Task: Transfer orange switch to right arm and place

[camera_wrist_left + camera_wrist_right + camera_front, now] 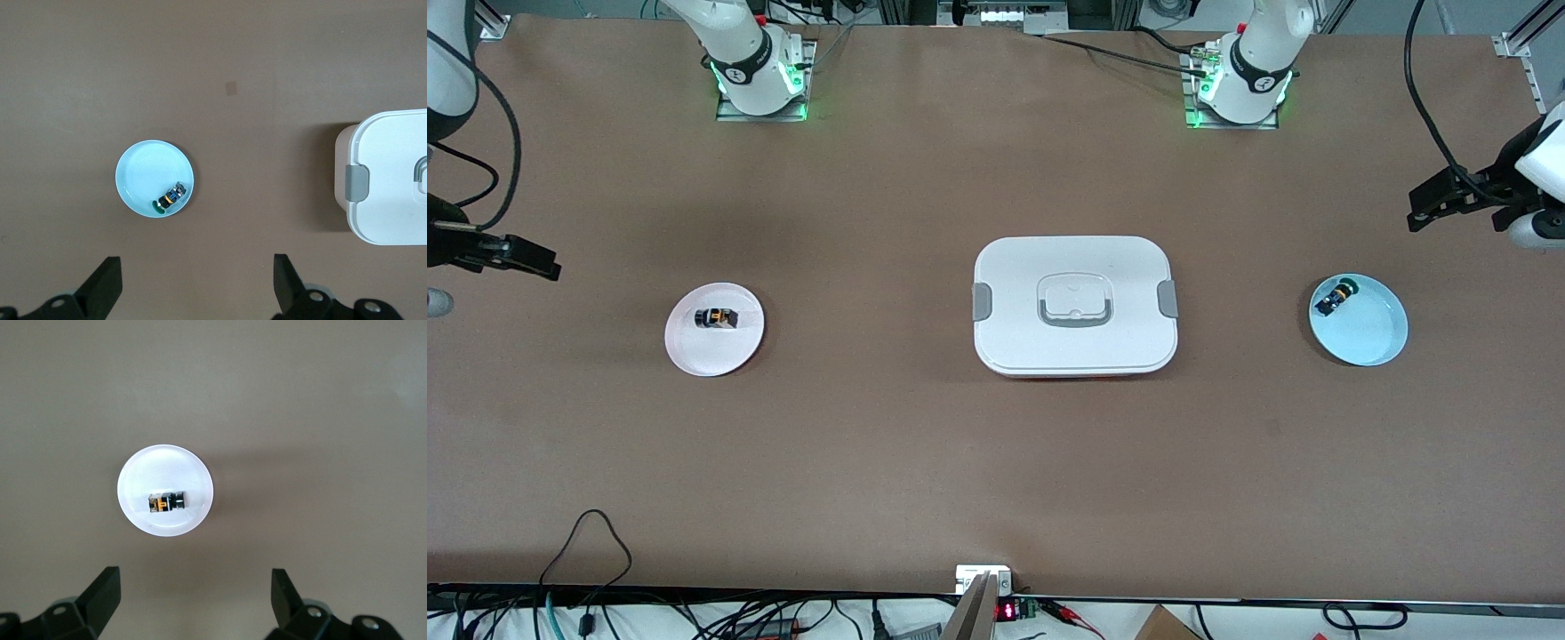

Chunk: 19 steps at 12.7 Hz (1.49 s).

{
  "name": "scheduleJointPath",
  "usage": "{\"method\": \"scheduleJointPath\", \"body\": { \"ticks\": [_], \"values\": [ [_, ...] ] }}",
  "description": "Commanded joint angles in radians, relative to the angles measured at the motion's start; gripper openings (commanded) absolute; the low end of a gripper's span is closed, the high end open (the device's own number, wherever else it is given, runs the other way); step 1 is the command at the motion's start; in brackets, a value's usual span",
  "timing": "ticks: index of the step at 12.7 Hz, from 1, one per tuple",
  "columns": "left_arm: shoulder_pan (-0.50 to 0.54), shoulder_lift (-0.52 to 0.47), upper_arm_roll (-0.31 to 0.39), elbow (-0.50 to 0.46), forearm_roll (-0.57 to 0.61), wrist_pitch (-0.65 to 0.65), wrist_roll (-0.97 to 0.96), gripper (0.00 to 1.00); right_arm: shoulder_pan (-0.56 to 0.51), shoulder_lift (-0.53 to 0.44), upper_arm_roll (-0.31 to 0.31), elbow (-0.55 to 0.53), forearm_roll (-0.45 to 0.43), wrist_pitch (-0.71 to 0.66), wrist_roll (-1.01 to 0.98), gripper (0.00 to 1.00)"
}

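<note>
Work surface: one wide table (pixel 925 462) covered in matte brown material, evenly lit, with soft shadows. Aluminium framing (pixel 1519 43) stands at the table's corners, farthest from the front camera. Black cables (pixel 587 542) trail over the table's edge nearest that camera. A small device with a red lit display (pixel 1005 611) sits at that same edge.

Evenly lit from overhead, soft shadows beside the white case (pixel 1075 307) and plates on the matte brown surface (pixel 996 462). Green glow at both bases. Right wrist view paler, washed out.
</note>
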Motion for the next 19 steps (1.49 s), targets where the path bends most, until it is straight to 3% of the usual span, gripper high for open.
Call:
{"method": "scheduleJointPath", "body": {
  "ticks": [1,3,7,19],
  "values": [
    [-0.006,0.021,-0.007,0.036,-0.008,-0.015,0.015,1.00,0.003,-0.110,0.010,-0.161,0.008,0.092,0.005,1.00],
    [-0.005,0.022,-0.008,0.036,-0.018,0.001,0.010,1.00,0.006,-0.181,0.011,-0.277,0.005,0.182,0.005,1.00],
    [0.001,0.022,-0.007,0.034,-0.017,0.010,0.008,1.00,0.011,-0.181,0.018,-0.199,0.005,0.094,-0.033,1.00],
    [0.003,0.025,-0.008,0.034,-0.020,0.021,0.011,1.00,0.015,-0.147,0.018,-0.135,0.016,0.082,-0.033,1.00]
  ]
}}
